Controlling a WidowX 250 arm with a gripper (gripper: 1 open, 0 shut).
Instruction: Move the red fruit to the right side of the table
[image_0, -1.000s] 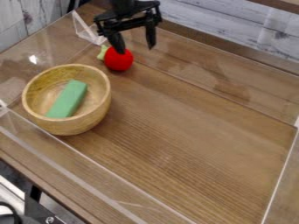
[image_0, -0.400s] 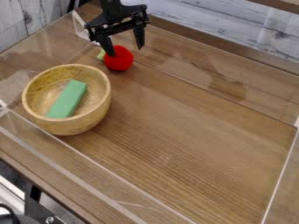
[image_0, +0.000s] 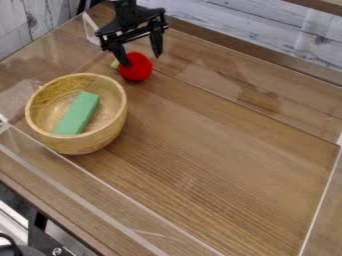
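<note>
The red fruit, small and roundish, lies on the brown wood-grain table near its far left corner. My black gripper hangs straight above it, pointing steeply down. Its jaws are open, one fingertip to the fruit's left and the other to its right, both a little above the fruit. Nothing is between them and I see no contact with the fruit.
A wooden bowl holding a green block sits at the left, just in front of the fruit. Clear acrylic walls edge the tabletop on all sides. The tabletop's right half is bare wood.
The gripper has shifted left and a little lower, and rolled about its axis, so that it now sits over the fruit. The fruit and bowl have not moved.
</note>
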